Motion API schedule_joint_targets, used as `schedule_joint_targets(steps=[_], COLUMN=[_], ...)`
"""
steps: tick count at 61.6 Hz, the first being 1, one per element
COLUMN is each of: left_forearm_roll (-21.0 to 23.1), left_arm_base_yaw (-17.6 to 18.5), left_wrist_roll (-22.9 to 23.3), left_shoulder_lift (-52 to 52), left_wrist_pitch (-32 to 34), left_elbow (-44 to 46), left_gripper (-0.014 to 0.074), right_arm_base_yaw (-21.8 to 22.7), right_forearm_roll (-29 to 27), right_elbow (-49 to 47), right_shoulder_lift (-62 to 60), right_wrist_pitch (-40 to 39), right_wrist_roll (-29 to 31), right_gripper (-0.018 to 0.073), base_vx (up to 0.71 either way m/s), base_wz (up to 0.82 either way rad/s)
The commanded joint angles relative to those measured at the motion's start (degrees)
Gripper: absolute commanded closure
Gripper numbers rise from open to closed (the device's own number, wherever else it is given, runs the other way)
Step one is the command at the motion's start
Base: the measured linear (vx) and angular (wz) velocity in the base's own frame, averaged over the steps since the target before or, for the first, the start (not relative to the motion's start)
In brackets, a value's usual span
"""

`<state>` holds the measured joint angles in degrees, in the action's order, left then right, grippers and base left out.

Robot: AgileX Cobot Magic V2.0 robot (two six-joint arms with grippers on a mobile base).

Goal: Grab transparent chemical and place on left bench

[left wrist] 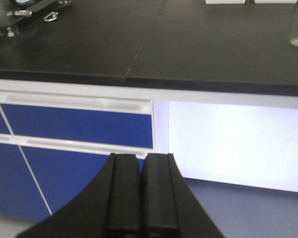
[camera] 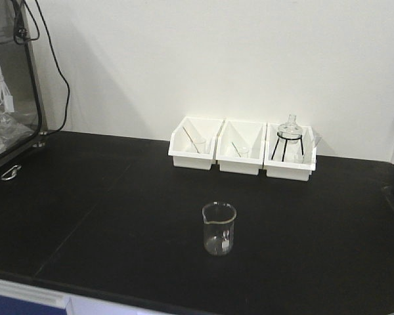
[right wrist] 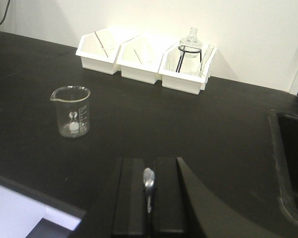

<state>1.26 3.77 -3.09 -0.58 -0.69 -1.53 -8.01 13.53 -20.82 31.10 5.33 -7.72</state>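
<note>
Black bench (camera: 105, 197) carries the beaker (camera: 218, 228) at its middle, before three white bins (camera: 243, 147). Left jaws are pressed together below the bench edge; right jaws pinch a silvery piece (right wrist: 148, 179).

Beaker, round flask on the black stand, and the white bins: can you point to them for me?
beaker (camera: 218, 230), front-facing view, middle of its glass wall.
flask (camera: 289, 128), front-facing view, its round belly.
white bins (camera: 240, 164), front-facing view, middle bin's front wall.
</note>
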Motion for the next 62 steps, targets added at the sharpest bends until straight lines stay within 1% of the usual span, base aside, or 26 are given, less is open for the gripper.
schedule_joint_targets(steps=[1, 33, 62], left_forearm_roll=[0.04, 0.04, 0.04], left_arm_base_yaw=[0.10, 0.10, 0.10], left_wrist_roll=[0.45, 0.45, 0.45], left_shoulder_lift=[-1.10, -1.10, -1.10], left_wrist_pitch=[4.49, 4.49, 4.49], left_elbow=[-0.93, -0.93, -0.93], left_gripper=[0.0600, 0.0600, 0.0600], right_arm_base_yaw=[0.11, 0.11, 0.11], right_forearm_roll=[0.24, 0.24, 0.19], right_elbow=[-1.64, -1.64, -1.64], right_shoulder_lift=[0.03, 0.03, 0.03], right_wrist_pitch=[-4.49, -4.49, -5.00], right_wrist_roll=[0.57, 0.57, 0.57], right_gripper=[0.0564, 0.0564, 0.0564], base_vx=[0.34, 0.29, 0.16], base_wz=[-0.02, -0.08, -0.01])
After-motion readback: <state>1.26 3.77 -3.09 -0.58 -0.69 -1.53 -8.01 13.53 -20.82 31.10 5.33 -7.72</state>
